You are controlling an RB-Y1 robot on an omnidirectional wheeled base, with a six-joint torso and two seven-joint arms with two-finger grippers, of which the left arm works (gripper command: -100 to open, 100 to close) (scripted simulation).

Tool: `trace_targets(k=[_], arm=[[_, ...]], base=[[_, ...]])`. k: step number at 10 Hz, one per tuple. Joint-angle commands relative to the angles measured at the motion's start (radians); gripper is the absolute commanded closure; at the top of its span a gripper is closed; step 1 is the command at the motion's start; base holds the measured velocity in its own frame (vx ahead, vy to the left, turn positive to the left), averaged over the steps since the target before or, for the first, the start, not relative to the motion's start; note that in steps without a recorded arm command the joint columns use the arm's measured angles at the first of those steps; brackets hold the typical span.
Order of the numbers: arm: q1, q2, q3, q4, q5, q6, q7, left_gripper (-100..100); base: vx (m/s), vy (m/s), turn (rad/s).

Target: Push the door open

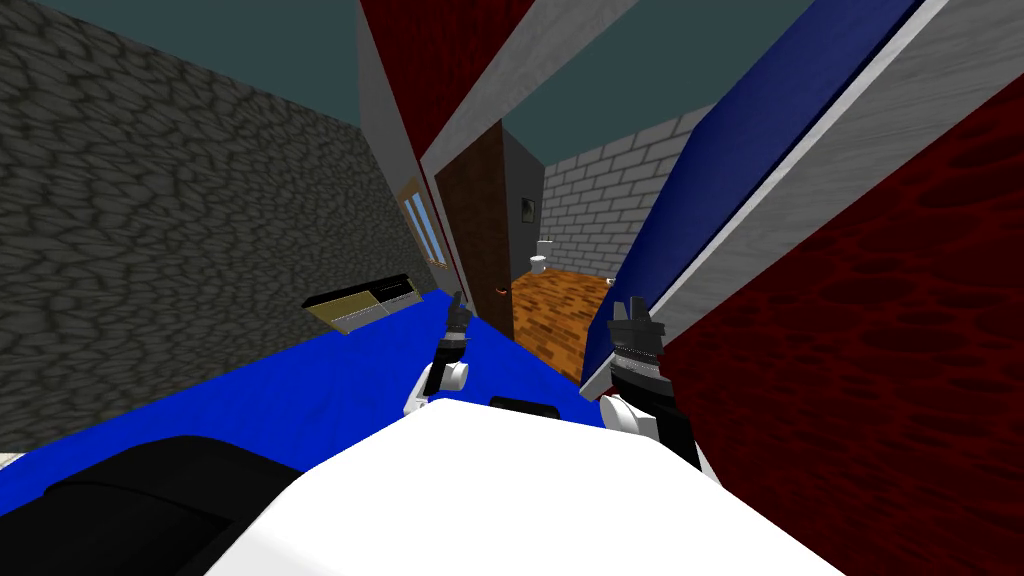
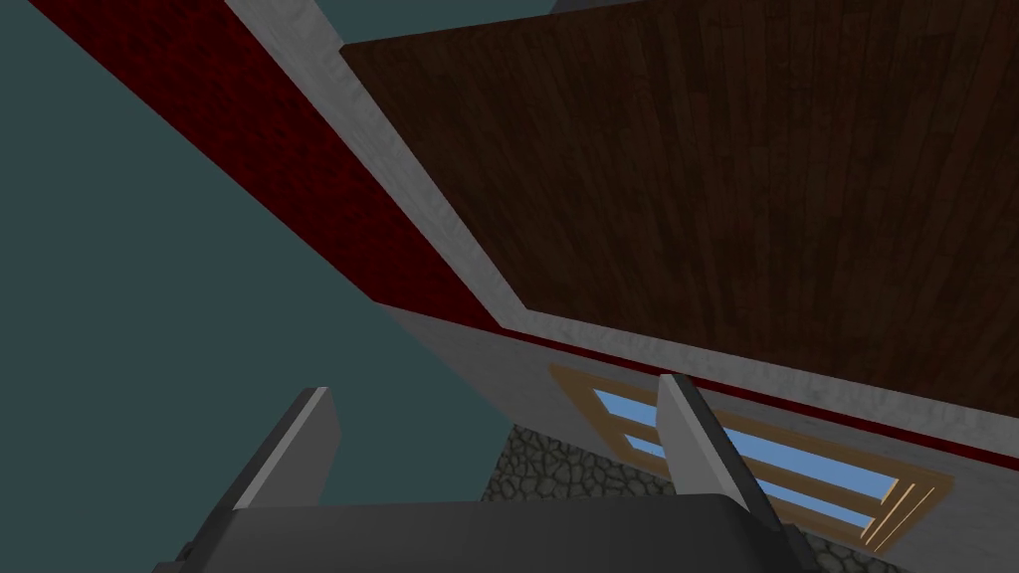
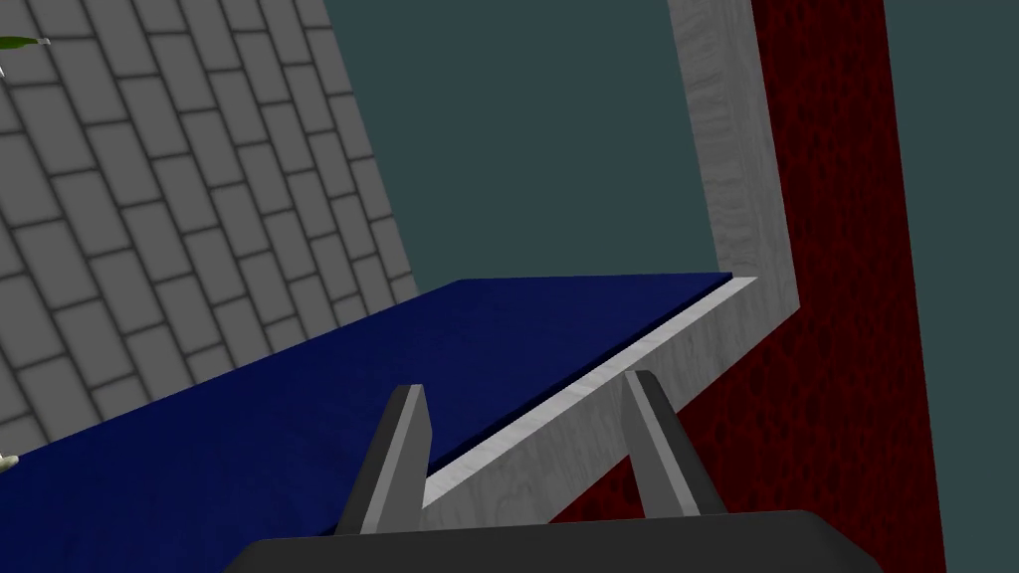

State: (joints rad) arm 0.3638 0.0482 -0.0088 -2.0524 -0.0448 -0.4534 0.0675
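Left wrist view: my left hand (image 2: 498, 453), fingers spread and empty, points at the one dark brown planked wooden door (image 2: 746, 179), which stands near it. Head view shows that door swung well inward from the grey-framed doorway (image 1: 900, 100), my right hand (image 1: 632, 305) likewise released. Little pushing seems left. Two hands, one door.

The left gripper (image 2: 493, 388) was a dark grey box carrying two thin, light grey blade fingers (image 2: 299, 448) with slanted tips; the right gripper (image 3: 525, 383) looked the same. Behind the right jaws came a speckled grey wrist band (image 1: 637, 365), a white cuff (image 1: 622, 412) and a black forearm (image 1: 672, 425). Behind the left jaws sat a white round joint (image 1: 455, 376).
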Motion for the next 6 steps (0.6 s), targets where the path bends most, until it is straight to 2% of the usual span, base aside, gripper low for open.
trace_targets(k=[1, 2, 3, 6], arm=[[-0.024, 0.005, 0.004, 0.05, 0.004, -0.013, -0.003, -100], [-0.024, 0.005, 0.004, 0.059, 0.004, -0.013, -0.003, -100], [-0.036, 0.008, 0.005, 0.091, 0.007, -0.02, -0.005, -100], [-0.072, 0.015, 0.008, 0.188, 0.015, -0.045, -0.012, -100]], base=[[0.082, 0.104, -0.142], [0.046, 0.067, -0.045], [0.037, 0.059, -0.083], [0.074, 0.103, -0.163]])
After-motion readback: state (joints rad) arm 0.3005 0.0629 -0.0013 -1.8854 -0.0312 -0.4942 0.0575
